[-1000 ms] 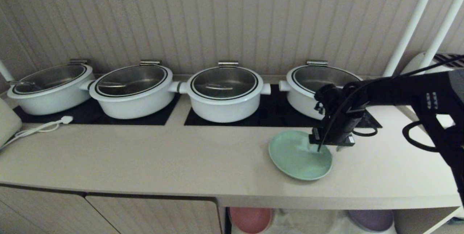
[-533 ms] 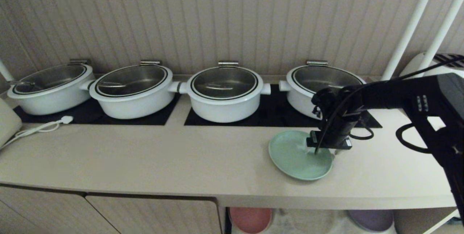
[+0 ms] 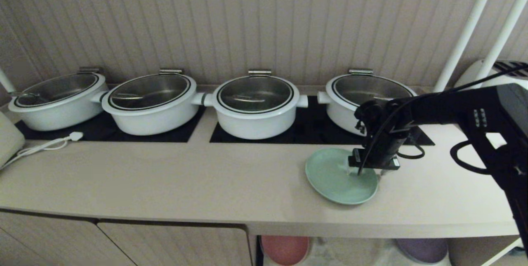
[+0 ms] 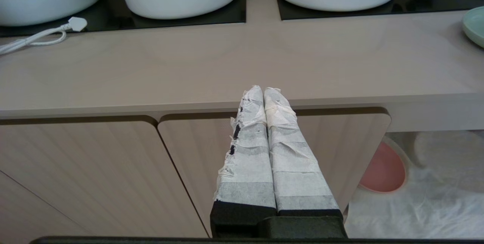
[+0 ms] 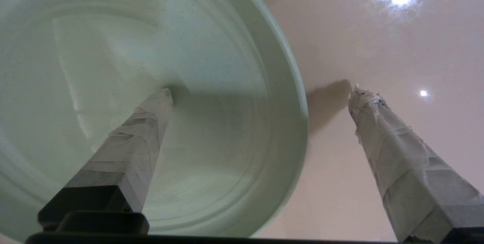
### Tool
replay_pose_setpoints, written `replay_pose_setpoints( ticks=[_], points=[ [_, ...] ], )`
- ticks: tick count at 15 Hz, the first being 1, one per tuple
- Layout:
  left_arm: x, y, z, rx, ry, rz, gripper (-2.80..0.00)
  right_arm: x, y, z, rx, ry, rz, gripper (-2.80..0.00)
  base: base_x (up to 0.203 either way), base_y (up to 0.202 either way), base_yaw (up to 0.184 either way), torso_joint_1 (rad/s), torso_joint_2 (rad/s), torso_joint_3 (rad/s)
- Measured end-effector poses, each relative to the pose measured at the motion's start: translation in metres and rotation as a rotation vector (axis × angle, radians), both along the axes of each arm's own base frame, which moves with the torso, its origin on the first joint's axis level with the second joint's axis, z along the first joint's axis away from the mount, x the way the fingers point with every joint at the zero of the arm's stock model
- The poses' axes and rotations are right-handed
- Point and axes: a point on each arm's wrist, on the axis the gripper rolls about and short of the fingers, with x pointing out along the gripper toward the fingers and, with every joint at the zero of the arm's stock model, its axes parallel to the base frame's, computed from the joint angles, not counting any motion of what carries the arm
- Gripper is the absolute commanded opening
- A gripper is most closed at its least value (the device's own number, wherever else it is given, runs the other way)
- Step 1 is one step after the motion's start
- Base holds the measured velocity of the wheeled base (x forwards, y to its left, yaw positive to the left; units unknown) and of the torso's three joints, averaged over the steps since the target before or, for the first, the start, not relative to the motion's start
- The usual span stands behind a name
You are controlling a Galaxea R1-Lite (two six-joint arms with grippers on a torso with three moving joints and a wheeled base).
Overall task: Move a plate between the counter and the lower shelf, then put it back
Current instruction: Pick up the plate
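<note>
Right gripper (image 3: 368, 170) is spread wide, straddling the plate (image 3: 336, 177) rim at right-centre frame — one finger (image 5: 143, 130) inside, one outside.

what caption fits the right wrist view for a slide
Right gripper open astride the mint-green plate's rim on the counter, one finger inside, one outside.

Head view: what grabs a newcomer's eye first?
The right gripper, fingers wide open, straddles the right rim of the mint-green plate on the counter: one finger over the plate, one outside it. Behind, four white pots line the black hob panels.
</note>
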Motion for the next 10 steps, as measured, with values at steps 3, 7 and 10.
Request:
replay_pose_setpoints(
  ticks=[3,7,10],
  points=[
    [0.0,0.0,0.0,0.0,0.0,0.0,-2.8,0.0003,0.0003,0.0003,0.0,-0.004,0.001,-2.8,0.0,0.0,0.0,0.0,0.0,0.0],
    [0.0,0.0,0.0,0.001,0.0,0.0,-2.8,-0.0002,0.0006,-0.0004,-0.001,0.0,0.002,-2.8,0.0,0.0,0.0,0.0,0.0,0.0],
    [0.0,0.0,0.0,0.001,0.0,0.0,-2.8,-0.001,0.0007,-0.0006,-0.002,0.004,0.003,-2.8,0.0,0.0,0.0,0.0,0.0,0.0]
  ],
)
